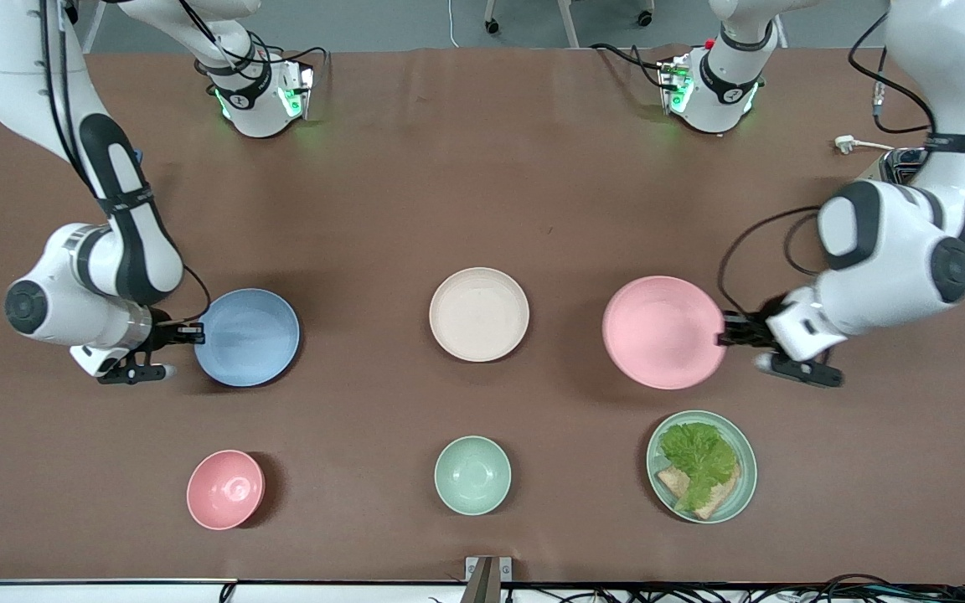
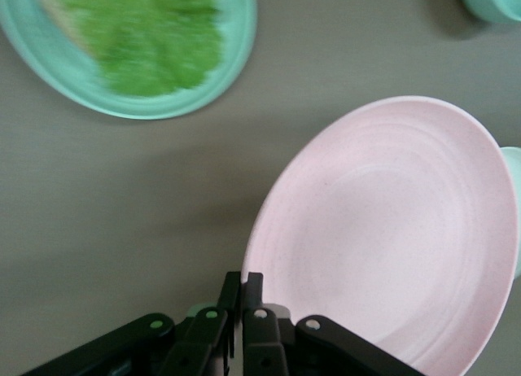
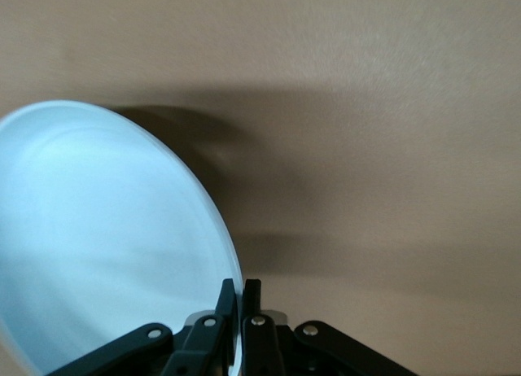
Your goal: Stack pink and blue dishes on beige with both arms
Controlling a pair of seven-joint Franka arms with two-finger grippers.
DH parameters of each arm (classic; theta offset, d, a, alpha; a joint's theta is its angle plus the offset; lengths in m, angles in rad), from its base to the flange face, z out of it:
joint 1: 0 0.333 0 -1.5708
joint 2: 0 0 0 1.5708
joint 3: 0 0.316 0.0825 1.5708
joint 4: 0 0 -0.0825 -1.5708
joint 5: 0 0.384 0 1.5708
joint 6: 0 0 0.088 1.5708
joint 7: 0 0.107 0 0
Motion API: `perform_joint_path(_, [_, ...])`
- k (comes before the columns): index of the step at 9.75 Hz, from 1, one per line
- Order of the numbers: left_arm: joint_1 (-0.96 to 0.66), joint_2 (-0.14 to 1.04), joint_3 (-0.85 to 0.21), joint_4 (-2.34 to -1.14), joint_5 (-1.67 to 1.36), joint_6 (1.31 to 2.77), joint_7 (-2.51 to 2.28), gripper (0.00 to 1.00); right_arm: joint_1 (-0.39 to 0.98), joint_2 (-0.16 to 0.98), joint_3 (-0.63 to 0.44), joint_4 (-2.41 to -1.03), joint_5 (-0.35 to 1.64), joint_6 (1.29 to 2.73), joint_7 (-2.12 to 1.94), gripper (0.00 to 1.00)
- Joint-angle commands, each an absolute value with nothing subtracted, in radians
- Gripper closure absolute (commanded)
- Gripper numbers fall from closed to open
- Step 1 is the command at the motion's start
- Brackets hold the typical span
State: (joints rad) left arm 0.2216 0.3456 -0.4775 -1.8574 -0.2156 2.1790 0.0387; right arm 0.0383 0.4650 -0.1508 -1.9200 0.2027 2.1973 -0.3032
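Note:
The beige plate [image 1: 479, 314] lies flat at the table's middle. My left gripper [image 1: 725, 329] is shut on the rim of the pink plate [image 1: 663, 332], which hangs tilted above the table toward the left arm's end; the left wrist view shows that pink plate [image 2: 391, 238] pinched between the fingers [image 2: 252, 290]. My right gripper [image 1: 194, 334] is shut on the rim of the blue plate [image 1: 248, 337], lifted and tilted toward the right arm's end. In the right wrist view the blue plate [image 3: 106, 238] sits edge-on between the fingers [image 3: 232, 299].
Nearer the front camera stand a small pink bowl [image 1: 225, 489], a mint-green bowl [image 1: 472, 474] and a green plate with lettuce [image 1: 701, 466]. The lettuce plate [image 2: 130, 46] shows below the left gripper. A white plug [image 1: 847, 144] lies near the left arm.

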Motion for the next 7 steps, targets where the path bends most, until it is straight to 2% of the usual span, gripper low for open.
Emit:
perform_joint_path(1, [0.088, 0.382, -0.509, -1.891, -0.197, 2.247, -0.160, 1.00, 0.025, 0.381, -0.144, -1.878, 0.219, 2.076, -0.321, 0.99])
perform_joint_path(5, [-0.116, 0.550, -0.509, -1.888, 0.030, 2.465, -0.571, 1.00, 0.049, 0.267, -0.131, -1.850, 0.222, 2.013, -0.202, 1.00])
perform_joint_path(7, [-0.146, 0.593, -0.511, -1.884, 0.107, 2.483, -0.642, 1.00, 0.133, 0.242, -0.123, -1.852, 0.224, 2.003, -0.045, 1.00])
